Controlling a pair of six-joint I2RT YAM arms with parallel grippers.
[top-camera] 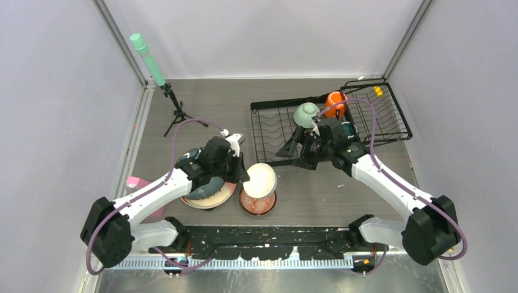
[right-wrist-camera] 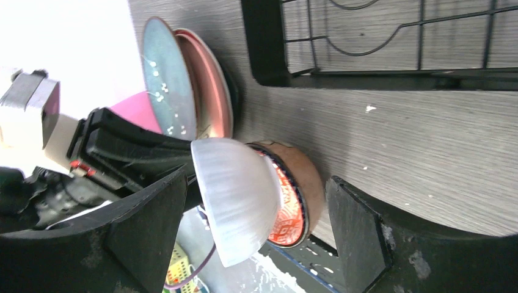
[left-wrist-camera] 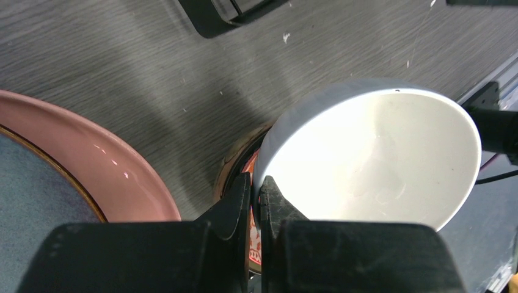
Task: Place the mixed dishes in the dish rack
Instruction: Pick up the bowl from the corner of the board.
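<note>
Right now my left gripper (left-wrist-camera: 256,204) pinches the rim of the white bowl (left-wrist-camera: 379,159), tilted over the brown bowl (right-wrist-camera: 308,183) half hidden below; my right gripper (right-wrist-camera: 256,217) gapes empty beside the dish rack (right-wrist-camera: 262,43).

The left arm (top-camera: 153,194) and right arm (top-camera: 391,183) share one build: white link shells between bulky black joint housings, the largest housings nearest the black rail (top-camera: 275,235), which is flecked with white. A purple cable (top-camera: 177,131) loops along each arm. The left end effector (left-wrist-camera: 255,188) and right end effector (right-wrist-camera: 253,213) have thick matte-black fingers, the right's scuffed grey.
</note>
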